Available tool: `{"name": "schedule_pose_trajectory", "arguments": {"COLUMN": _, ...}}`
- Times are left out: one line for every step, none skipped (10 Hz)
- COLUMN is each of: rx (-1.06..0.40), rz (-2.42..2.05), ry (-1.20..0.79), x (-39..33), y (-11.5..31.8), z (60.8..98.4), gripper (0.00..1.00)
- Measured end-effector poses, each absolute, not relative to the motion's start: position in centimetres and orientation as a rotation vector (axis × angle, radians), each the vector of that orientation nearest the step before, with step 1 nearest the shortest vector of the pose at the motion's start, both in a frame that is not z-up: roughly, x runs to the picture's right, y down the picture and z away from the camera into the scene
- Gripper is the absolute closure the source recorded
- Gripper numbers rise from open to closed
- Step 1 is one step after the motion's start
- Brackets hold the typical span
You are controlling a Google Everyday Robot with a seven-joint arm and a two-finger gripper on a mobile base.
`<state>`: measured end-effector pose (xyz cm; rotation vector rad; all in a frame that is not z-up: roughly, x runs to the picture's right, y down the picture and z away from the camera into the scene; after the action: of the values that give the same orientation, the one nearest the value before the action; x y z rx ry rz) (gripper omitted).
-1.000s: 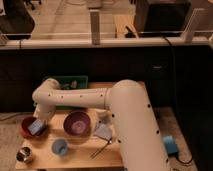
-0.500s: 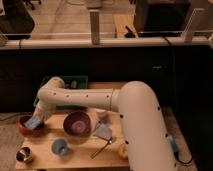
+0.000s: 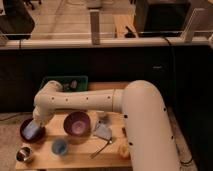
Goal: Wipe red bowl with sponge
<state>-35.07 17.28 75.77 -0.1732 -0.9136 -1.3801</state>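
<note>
The gripper (image 3: pixel 37 122) was low over the red bowl (image 3: pixel 22 131), which stood at the 9 o'clock edge of the table (image 3: pixel 80 159), at about 8 o'clock from the purple bowl (image 3: pixel 77 123). The blue sponge (image 3: pixel 32 131) lay inside the red bowl, directly under the gripper. Whether the gripper was open or closed on the sponge could not be told.

Over the last second, the sponge had shifted slightly within the bowl, from the middle toward the 6 o'clock side, and the arm's elbow (image 3: pixel 48 99) had moved only a little. The bowl itself had also shifted.

Judgement: this small travel inside the rim was consistent with a wiping stroke in progress, so the task appeared to be under way but not clearly complete. The metal cup (image 3: pixel 24 154), at 6 o'clock from the red bowl, was undisturbed.
</note>
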Motion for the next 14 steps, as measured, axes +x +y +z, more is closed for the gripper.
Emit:
{"name": "schedule_pose_trajectory", "arguments": {"rx": -0.18, "rz": -1.393, "ry": -0.905, "x": -35.0, "y": 17.5, "z": 75.6, "gripper": 1.0}}
{"name": "schedule_pose_trajectory", "arguments": {"rx": -0.192, "rz": -1.403, "ry": -0.899, "x": -35.1, "y": 17.8, "z": 75.6, "gripper": 1.0}}
{"name": "schedule_pose_trajectory", "arguments": {"rx": -0.204, "rz": -1.402, "ry": -0.895, "x": -35.0, "y": 18.1, "z": 76.0, "gripper": 1.0}}
{"name": "schedule_pose_trajectory", "arguments": {"rx": -0.215, "rz": -1.398, "ry": -0.889, "x": -34.8, "y": 18.2, "z": 76.5, "gripper": 1.0}}
{"name": "schedule_pose_trajectory", "arguments": {"rx": -0.235, "rz": -1.388, "ry": -0.88, "x": -34.7, "y": 18.7, "z": 77.4, "gripper": 1.0}}
{"name": "schedule_pose_trajectory", "arguments": {"rx": -0.242, "rz": -1.386, "ry": -0.877, "x": -34.9, "y": 18.9, "z": 77.7, "gripper": 1.0}}
{"name": "schedule_pose_trajectory", "arguments": {"rx": -0.252, "rz": -1.381, "ry": -0.871, "x": -34.9, "y": 19.0, "z": 78.0, "gripper": 1.0}}
{"name": "schedule_pose_trajectory", "arguments": {"rx": -0.257, "rz": -1.374, "ry": -0.863, "x": -34.7, "y": 19.0, "z": 78.3, "gripper": 1.0}}
{"name": "schedule_pose_trajectory", "arguments": {"rx": -0.258, "rz": -1.366, "ry": -0.858, "x": -34.7, "y": 19.0, "z": 78.4, "gripper": 1.0}}
{"name": "schedule_pose_trajectory", "arguments": {"rx": -0.26, "rz": -1.36, "ry": -0.852, "x": -34.6, "y": 19.0, "z": 78.4, "gripper": 1.0}}
{"name": "schedule_pose_trajectory", "arguments": {"rx": -0.262, "rz": -1.354, "ry": -0.847, "x": -34.6, "y": 19.0, "z": 78.5, "gripper": 1.0}}
{"name": "schedule_pose_trajectory", "arguments": {"rx": -0.261, "rz": -1.354, "ry": -0.847, "x": -34.6, "y": 19.0, "z": 78.5, "gripper": 1.0}}
{"name": "schedule_pose_trajectory", "arguments": {"rx": -0.261, "rz": -1.355, "ry": -0.847, "x": -34.6, "y": 19.0, "z": 78.5, "gripper": 1.0}}
{"name": "schedule_pose_trajectory", "arguments": {"rx": -0.261, "rz": -1.355, "ry": -0.847, "x": -34.7, "y": 19.1, "z": 78.5, "gripper": 1.0}}
